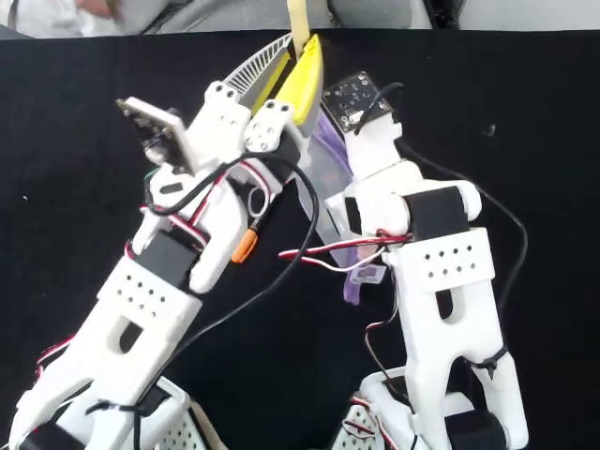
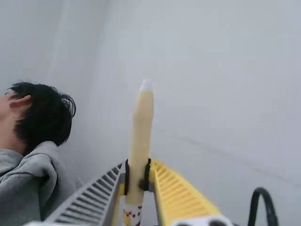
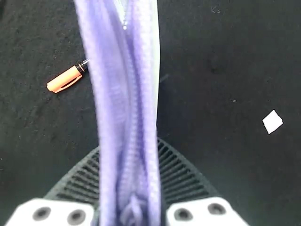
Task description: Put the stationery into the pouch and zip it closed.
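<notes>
My left gripper (image 1: 298, 49), with one yellow and one grey ribbed jaw, is shut on a cream pen (image 1: 298, 19) and raised at the back of the table. In the left wrist view the pen (image 2: 141, 127) sticks up between the jaws of this gripper (image 2: 138, 176). Beside it, my right gripper (image 3: 129, 153) is shut on the purple pouch (image 3: 124, 94), which hangs stretched with its zipper line facing the camera. From above, the pouch (image 1: 331, 155) shows between the two arms. An orange pen (image 1: 246, 246) lies on the table under the left arm, to one side of the pouch (image 3: 63, 79).
The black table (image 1: 75, 112) is almost bare on both sides of the arms. A small white paper scrap (image 3: 273, 121) lies on it away from the pouch. Cables loop between the two arms (image 1: 309, 253).
</notes>
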`<state>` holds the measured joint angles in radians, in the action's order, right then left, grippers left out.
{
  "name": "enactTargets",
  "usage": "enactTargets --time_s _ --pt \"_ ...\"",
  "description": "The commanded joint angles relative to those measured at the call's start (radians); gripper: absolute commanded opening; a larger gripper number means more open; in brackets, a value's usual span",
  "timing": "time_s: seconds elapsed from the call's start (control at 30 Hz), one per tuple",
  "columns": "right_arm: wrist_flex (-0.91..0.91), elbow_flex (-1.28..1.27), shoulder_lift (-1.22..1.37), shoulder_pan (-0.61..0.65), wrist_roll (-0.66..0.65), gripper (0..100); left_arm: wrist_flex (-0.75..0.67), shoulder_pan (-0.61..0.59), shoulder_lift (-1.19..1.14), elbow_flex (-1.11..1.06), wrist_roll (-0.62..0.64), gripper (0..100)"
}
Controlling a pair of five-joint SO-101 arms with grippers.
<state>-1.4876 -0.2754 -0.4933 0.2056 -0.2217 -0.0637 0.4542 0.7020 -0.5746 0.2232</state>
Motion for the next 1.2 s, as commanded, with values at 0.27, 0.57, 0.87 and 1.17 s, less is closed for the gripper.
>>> enactTargets --time_s 0.27,0.57,0.87,1.17 --pt "0.012 -0.035 0.012 0.006 -0.003 1.1 -0.091 -0.05 -0.147 0.071 -0.011 3" --pt "0.012 -0.033 0.012 0.005 -0.003 1.1 -0.091 -0.05 -0.187 0.028 -0.012 3" --pt "0.012 -0.033 0.01 0.005 -0.003 1.1 -0.083 -0.096 -0.186 -0.016 -0.009 9" --pt "0.012 -0.031 0.01 0.005 -0.003 1.1 0.055 -0.116 -0.16 0.076 0.054 12"
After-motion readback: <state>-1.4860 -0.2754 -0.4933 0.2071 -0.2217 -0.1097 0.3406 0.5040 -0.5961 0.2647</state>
